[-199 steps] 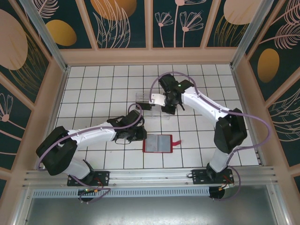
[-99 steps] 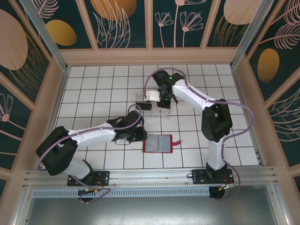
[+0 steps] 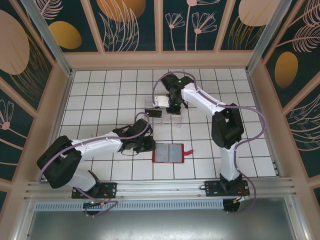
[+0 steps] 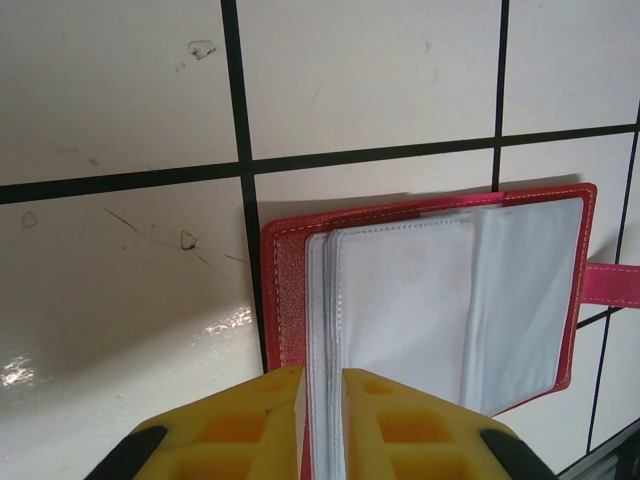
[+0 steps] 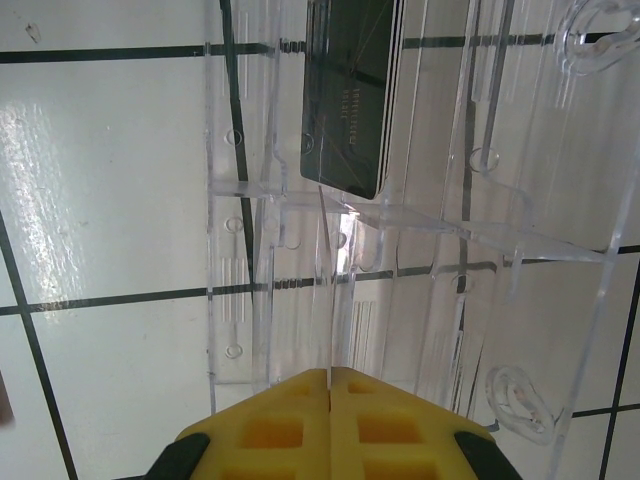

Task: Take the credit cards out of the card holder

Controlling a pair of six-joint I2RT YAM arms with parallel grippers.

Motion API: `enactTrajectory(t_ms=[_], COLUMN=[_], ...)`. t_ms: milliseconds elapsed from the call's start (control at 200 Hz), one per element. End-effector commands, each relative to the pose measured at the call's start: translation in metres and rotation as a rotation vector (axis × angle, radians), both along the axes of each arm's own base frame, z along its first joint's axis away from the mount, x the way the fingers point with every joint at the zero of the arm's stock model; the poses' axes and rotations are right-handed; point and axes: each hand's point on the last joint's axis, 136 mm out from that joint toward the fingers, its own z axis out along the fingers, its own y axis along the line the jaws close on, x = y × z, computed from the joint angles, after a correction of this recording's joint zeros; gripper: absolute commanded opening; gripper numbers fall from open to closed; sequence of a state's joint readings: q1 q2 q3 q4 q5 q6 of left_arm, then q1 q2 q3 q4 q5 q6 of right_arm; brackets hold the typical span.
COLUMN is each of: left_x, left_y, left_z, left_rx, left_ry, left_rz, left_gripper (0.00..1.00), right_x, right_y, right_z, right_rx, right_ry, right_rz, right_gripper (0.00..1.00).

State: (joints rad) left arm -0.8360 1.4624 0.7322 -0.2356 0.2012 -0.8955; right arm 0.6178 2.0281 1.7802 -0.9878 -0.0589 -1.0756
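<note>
The white tiled table (image 3: 100, 100) with black grout lines is fenced in by walls painted with leaves. The left arm (image 3: 95, 145) lies low across the tiles, and the right arm (image 3: 210, 107) reaches back toward the middle.

A clear ridged tray (image 3: 172, 120) stands near the table's centre; from the right wrist its slotted walls (image 5: 500, 250) rise straight ahead. Nearer the bases and well apart from the tray, the card holder (image 3: 168, 153) lies open and flat, red cover down, grey-blue sleeves (image 4: 420, 300) facing up, and its little tab (image 4: 610, 283) sticking out to the right.

The left gripper (image 4: 322, 385) sits at the holder's left edge (image 3: 149, 145), its yellow fingers (image 4: 260, 420) nearly together and just above the edges of the sleeves.

A dark card (image 5: 345, 95) stands upright in a tray slot. The right gripper (image 5: 330, 385) hovers over the tray, its fingers pressed together on a pale card (image 3: 161, 101).
</note>
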Motion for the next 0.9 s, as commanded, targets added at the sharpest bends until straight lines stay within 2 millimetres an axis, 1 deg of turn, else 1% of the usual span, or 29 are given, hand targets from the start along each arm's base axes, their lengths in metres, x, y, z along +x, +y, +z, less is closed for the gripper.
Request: enactTrajectory(t_ms=[0,85,375,525,896], left_x=[0.000,0.001,0.000,0.001,0.001], left_y=[0.002,0.000,0.002,0.002,0.000], left_z=[0.004,0.006,0.006,0.006,0.007], left_rx=[-0.019,-0.026,-0.027,-0.027,-0.032], left_ry=[0.002,0.000,0.002,0.003,0.001], left_rz=[0.018,0.018,0.021,0.025,0.024], left_gripper=[0.18,0.18,0.18,0.17,0.17], right_x=[-0.005,-0.005,-0.009,-0.010,-0.012], right_y=[-0.010,-0.011,-0.016,-0.015,-0.020], right_z=[-0.004,0.000,0.001,0.006,0.013], right_rx=[-0.040,-0.037,-0.050,-0.040,-0.047], right_ry=[0.027,0.015,0.013,0.003,-0.016], right_rz=[-0.002,-0.006,-0.024,-0.027,-0.039], right_gripper=[0.00,0.00,0.00,0.00,0.00])
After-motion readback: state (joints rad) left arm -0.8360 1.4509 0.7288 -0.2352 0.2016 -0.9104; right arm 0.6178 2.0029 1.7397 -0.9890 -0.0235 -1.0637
